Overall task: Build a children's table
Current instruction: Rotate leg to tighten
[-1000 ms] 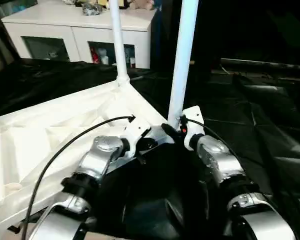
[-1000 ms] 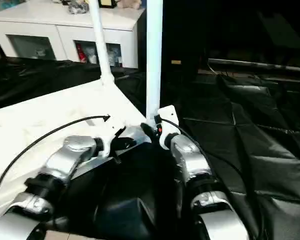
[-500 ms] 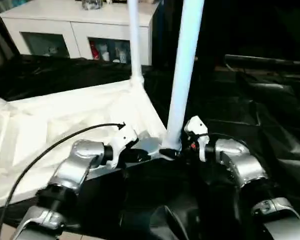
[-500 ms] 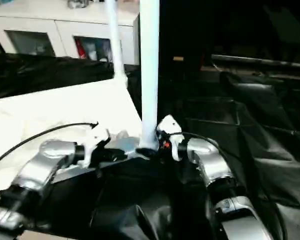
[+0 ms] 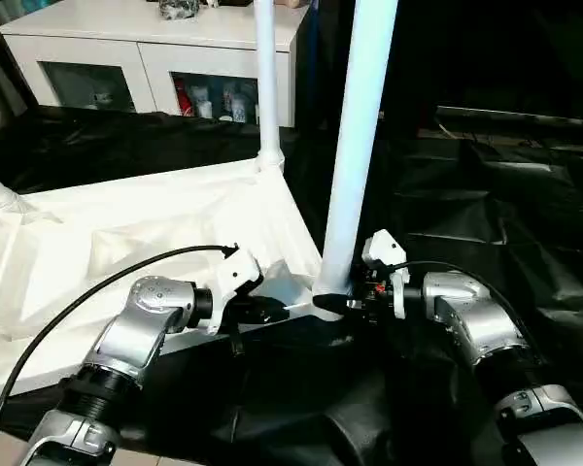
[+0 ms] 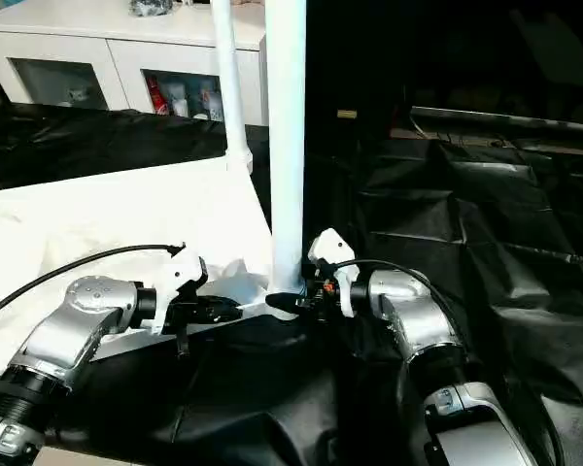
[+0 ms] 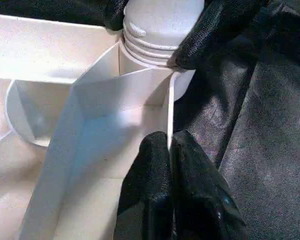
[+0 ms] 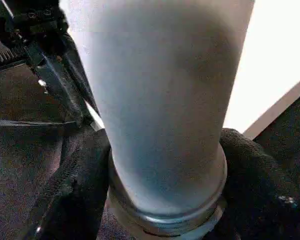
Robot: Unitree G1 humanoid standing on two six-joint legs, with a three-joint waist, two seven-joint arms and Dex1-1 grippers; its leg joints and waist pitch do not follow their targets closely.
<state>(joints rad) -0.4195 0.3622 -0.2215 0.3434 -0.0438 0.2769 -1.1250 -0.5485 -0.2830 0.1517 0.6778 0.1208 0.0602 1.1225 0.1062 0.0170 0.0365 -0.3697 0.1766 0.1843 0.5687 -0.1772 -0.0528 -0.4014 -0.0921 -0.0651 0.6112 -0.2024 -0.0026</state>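
While the upturned table is pinched at its rim by the left pincer, its nearest leg is clasped at the base by the right pincer.

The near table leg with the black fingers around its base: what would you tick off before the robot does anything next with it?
1. Right gripper fingers on both sides of the near leg at its base: ok.
2. Left gripper pinching the tabletop rim by that corner: ok.
3. Leg upright in its socket: ok.
4. Leg's threads fully in: not ok; several ridges visible above the socket in the left wrist view.
5. Far leg standing in its corner: ok.
6. Fourth leg fitted: cannot tell.
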